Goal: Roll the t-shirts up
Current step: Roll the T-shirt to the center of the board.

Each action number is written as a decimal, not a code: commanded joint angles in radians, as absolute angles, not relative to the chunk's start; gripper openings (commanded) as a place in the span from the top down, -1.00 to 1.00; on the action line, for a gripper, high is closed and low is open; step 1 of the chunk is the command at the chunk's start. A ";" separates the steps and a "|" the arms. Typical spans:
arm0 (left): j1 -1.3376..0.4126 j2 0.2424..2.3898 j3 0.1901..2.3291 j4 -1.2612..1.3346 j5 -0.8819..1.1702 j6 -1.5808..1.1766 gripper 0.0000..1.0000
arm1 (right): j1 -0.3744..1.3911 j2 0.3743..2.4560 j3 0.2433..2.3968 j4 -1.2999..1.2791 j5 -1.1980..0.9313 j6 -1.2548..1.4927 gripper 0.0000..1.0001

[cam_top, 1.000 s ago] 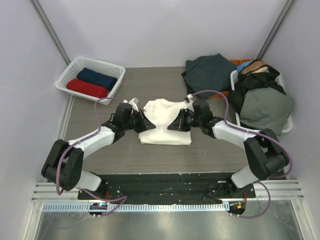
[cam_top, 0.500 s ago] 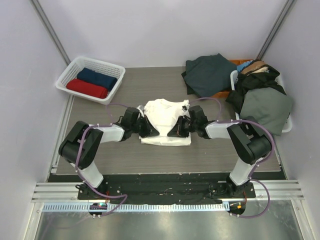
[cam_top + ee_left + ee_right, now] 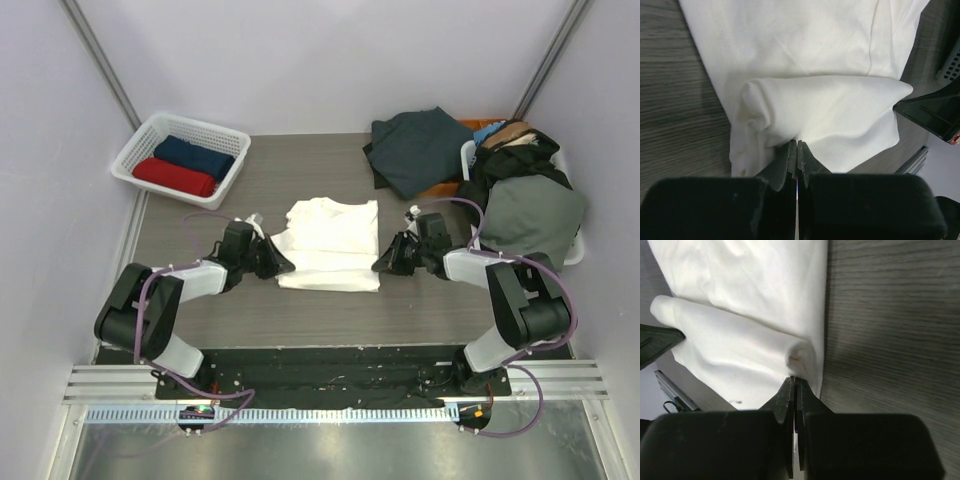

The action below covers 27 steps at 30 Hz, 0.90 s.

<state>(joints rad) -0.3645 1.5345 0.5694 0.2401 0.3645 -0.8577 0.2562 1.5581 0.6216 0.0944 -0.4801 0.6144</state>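
The left gripper (image 3: 797,146) and right gripper (image 3: 794,381) sit at either end of a soft, wrinkled roll (image 3: 825,107). Their black fingers are pressed together with no gap, and I cannot tell whether they nip any cloth. The roll is the near edge of the cream t-shirt (image 3: 330,235), which lies mid-table (image 3: 300,310) on grey wood grain. Half a second ago both grippers were over the shirt, closer together, and the cloth was more bunched. Farther off, a red t-shirt (image 3: 173,177) and a navy t-shirt (image 3: 207,156) lie rolled in a white lattice basket (image 3: 150,128).

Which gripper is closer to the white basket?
Left. The left gripper is at the cream t-shirt's left edge, the right gripper at its right edge, farther from the basket.
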 commanded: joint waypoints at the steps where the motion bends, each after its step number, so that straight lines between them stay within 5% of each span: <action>1: -0.337 1.421 0.581 0.066 0.240 -0.743 0.93 | 0.253 1.477 0.647 -0.072 -0.376 0.529 0.98; 3: -0.337 1.364 0.591 0.011 0.213 -0.709 0.77 | 0.253 1.425 0.658 -0.109 -0.332 0.508 0.95; 7: -0.339 1.247 0.585 -0.066 0.173 -0.673 0.46 | 0.255 1.327 0.647 -0.182 -0.290 0.480 0.32; 10: -0.341 1.184 0.551 -0.084 0.166 -0.663 0.35 | 0.270 1.252 0.626 -0.216 -0.275 0.459 0.12; 14: -0.342 1.144 0.474 -0.086 0.181 -0.638 0.18 | 0.337 1.201 0.575 -0.229 -0.271 0.449 0.09; 27: -0.397 1.160 0.463 -0.054 0.222 -0.611 0.18 | 0.495 1.256 0.584 -0.198 -0.181 0.443 0.17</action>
<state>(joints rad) -0.3920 1.1381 0.4324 -0.0807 0.2104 -0.6430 0.4835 1.2266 0.5522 -0.2218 -0.2268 0.4637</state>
